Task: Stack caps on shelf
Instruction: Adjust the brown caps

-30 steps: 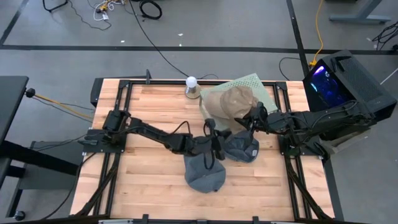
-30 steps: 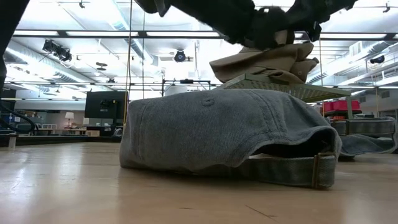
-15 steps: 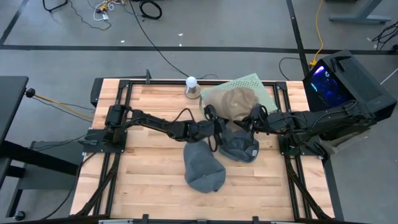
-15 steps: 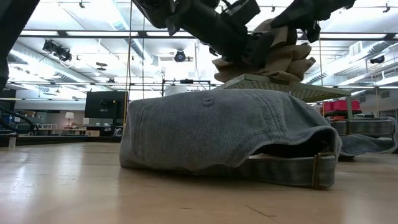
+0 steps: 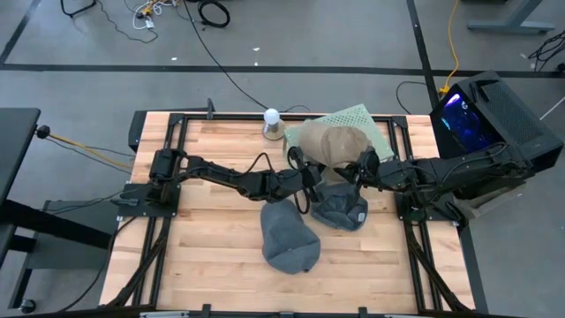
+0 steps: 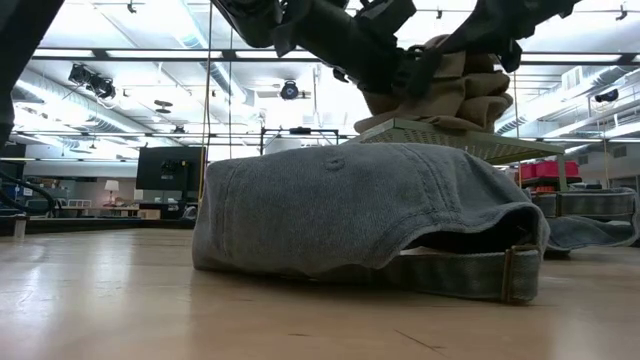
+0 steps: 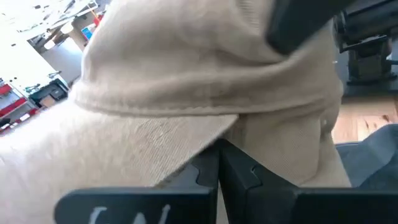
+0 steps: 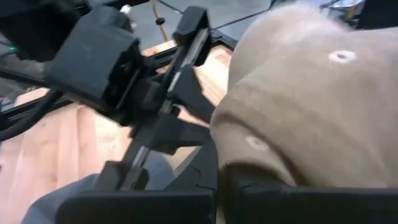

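Note:
A tan cap (image 5: 334,141) sits on top of a tan pile (image 6: 450,95) on the pale green shelf (image 5: 357,117) at the table's far right. My left gripper (image 5: 297,165) is shut at the cap's left side. My right gripper (image 5: 360,166) is shut at its right side. Two blue-grey caps lie on the wood. One (image 5: 287,237) rests crown up near the middle and fills the low view (image 6: 360,210). The other (image 5: 342,208) lies just below both grippers. My left gripper (image 7: 217,158) pinches the tan cap's brim by its edge (image 7: 186,152) between both fingers, coming level from the table's left. The cap rests on the pile. My right gripper (image 8: 216,165) pinches the crown's lower edge (image 8: 249,163), coming level from the table's right side.
A white ball-shaped object (image 5: 272,117) stands on the far edge, left of the shelf. A black box with blue light (image 5: 468,110) sits beyond the table's right edge. Black rails (image 5: 177,159) frame the tabletop. Bare wood lies on the left half (image 5: 212,238).
My left gripper has moved toward the far edge, to the shelf's left side. The tan cap, which was already on the shelf, has shifted slightly right. My right gripper has stayed put.

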